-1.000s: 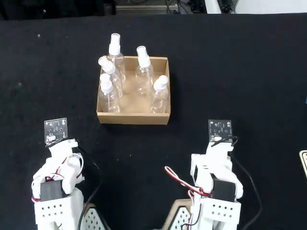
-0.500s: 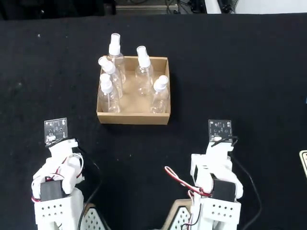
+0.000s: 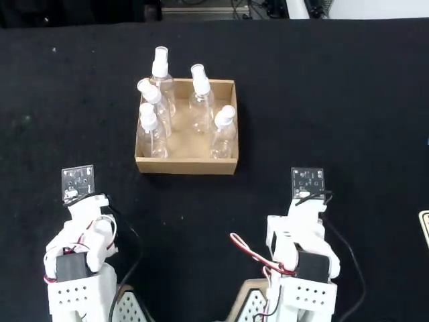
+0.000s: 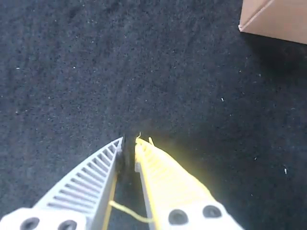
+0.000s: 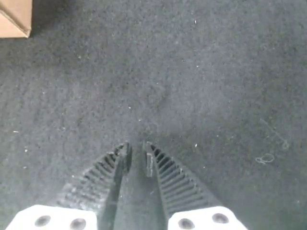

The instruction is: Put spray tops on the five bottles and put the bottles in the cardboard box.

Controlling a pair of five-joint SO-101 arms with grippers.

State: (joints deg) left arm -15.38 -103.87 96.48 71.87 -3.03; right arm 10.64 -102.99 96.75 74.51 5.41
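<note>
The cardboard box [image 3: 186,165] stands at mid-table in the high view. Inside it stand several clear bottles [image 3: 200,107], each upright and capped with a white spray top [image 3: 225,115]. Both arms are folded back at the near edge, well short of the box. My left gripper [image 4: 128,143] hovers over bare black cloth, shut with nothing between its fingers. My right gripper [image 5: 136,149] is likewise shut and empty above the cloth. A corner of the box [image 4: 278,19] shows at the edge of the left wrist view, and another corner of the box [image 5: 14,17] in the right wrist view.
Black cloth [image 3: 335,100] covers the whole table. A pale object [image 3: 424,228] pokes in at the right edge. The left arm [image 3: 84,231] and right arm [image 3: 301,235] sit side by side at the front.
</note>
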